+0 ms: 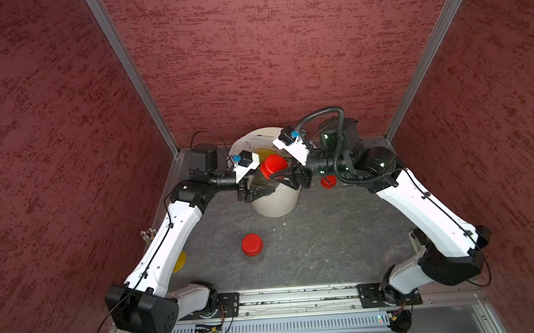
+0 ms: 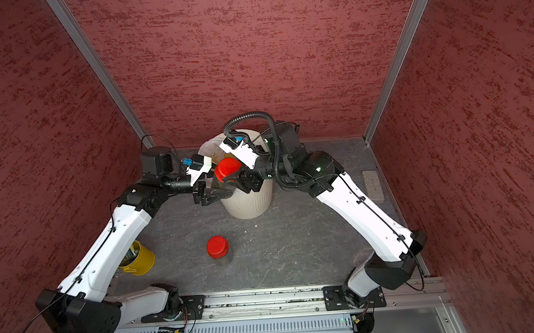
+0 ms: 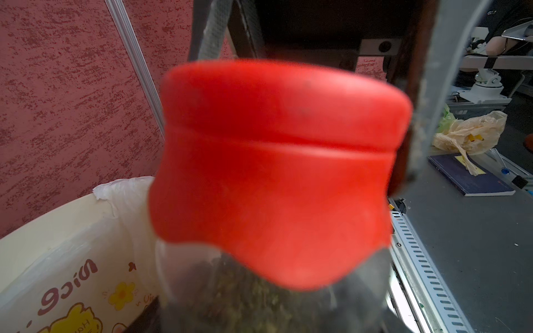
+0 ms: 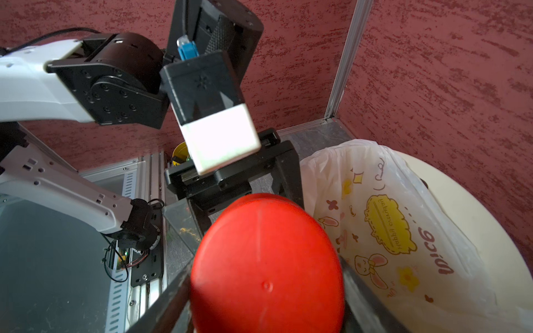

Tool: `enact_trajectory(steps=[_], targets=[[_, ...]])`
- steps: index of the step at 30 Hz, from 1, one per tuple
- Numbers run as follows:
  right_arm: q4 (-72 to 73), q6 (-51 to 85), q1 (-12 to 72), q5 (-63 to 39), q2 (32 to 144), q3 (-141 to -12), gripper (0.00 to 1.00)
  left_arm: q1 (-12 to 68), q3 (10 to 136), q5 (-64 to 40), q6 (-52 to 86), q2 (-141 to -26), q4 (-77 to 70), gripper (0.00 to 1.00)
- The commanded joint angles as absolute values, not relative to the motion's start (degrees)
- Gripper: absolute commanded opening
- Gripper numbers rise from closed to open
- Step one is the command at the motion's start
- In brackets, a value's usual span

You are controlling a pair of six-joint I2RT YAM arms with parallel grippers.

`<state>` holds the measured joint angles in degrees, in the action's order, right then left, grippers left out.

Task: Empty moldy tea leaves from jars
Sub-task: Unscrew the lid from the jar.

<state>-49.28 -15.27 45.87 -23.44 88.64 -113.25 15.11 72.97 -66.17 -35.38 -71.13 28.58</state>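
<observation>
A clear jar with dark tea leaves inside hangs tilted over the cream bin at the back middle. My left gripper is shut on its body. The jar's red lid sits between the fingers of my right gripper, which is shut on it from the opposite side. In both top views a second jar with a red lid stands upright on the table in front of the bin. A third red lid shows partly under my right forearm.
The bin is lined with a white printed bag. A yellow cup stands at the left, partly under my left arm. A grey pad lies by the right wall. Red walls close in three sides.
</observation>
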Motion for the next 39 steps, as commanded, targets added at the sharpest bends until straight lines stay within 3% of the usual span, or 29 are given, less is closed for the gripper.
enact_trajectory(steps=[1,12,23,34,39], targets=[[-51.7,-24.91,45.25,-30.25,89.35,-116.04,0.42,15.02,74.34,-66.18,-34.32,-70.84,28.83,0.69],[-56.73,-33.63,40.34,-40.8,90.94,-119.53,0.39,15.02,74.42,-66.12,-34.6,-71.1,29.37,0.69],[-60.87,-36.17,40.25,-40.83,93.9,-122.78,0.5,14.96,74.53,-66.2,-34.56,-71.28,29.44,0.69],[-51.33,-21.52,40.52,-34.52,91.11,-120.79,0.9,14.96,74.44,-66.18,-34.58,-71.37,29.14,0.69],[-47.91,-14.16,42.28,-29.5,88.84,-118.49,0.99,14.94,74.41,-66.18,-34.62,-71.19,28.92,0.69]])
